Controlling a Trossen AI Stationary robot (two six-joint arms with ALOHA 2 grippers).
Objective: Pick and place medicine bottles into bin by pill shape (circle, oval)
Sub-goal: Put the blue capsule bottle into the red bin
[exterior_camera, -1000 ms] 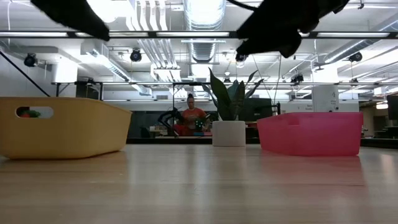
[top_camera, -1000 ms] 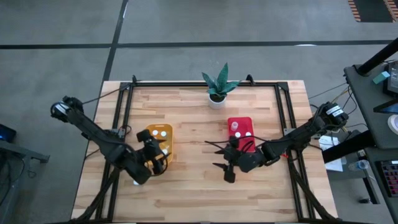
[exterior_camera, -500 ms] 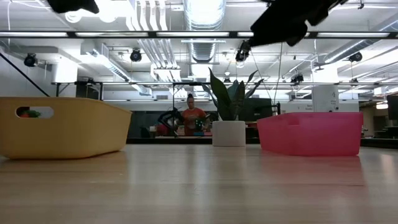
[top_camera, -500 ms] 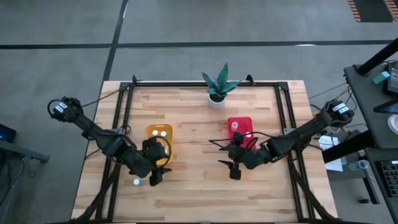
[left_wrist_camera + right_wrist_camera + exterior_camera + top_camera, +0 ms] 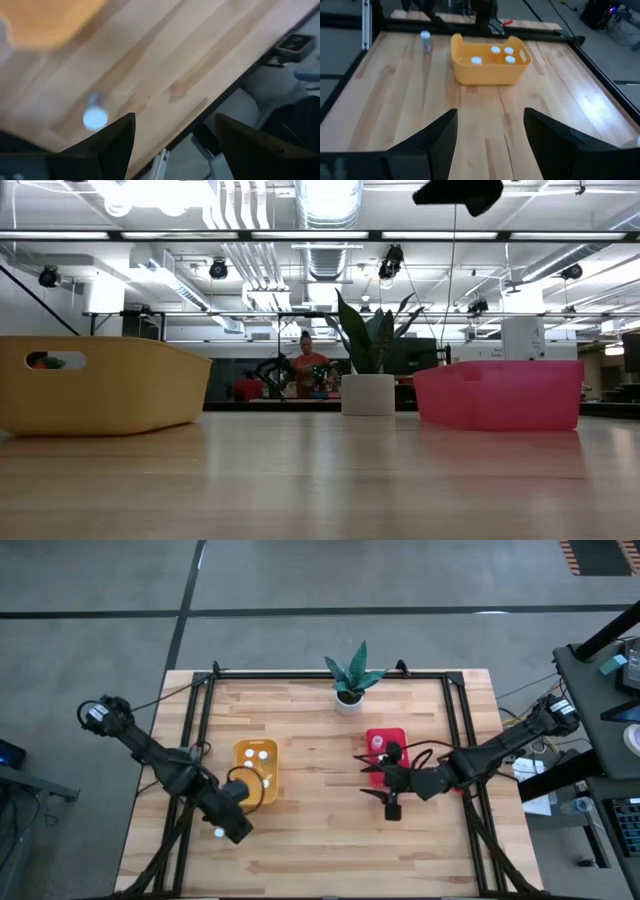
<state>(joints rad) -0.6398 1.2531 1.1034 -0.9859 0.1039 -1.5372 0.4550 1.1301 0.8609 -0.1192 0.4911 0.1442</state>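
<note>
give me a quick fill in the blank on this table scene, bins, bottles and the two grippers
1. The one bottle standing on the bare table is nearest the ____ bin.
2. The plant pot stands at the table's ____ edge in the high view.
3. The right gripper hovers beside the ____ bin.
4. The left gripper has its fingers ____.

Missing words: yellow; far; red; open

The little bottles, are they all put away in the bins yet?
Almost! The yellow bin already holds several white-capped bottles, and the red bin has at least one. Nothing is being carried: the left claw and the right claw are both open and empty. One bottle is left standing on the table, near the left claw.
</note>
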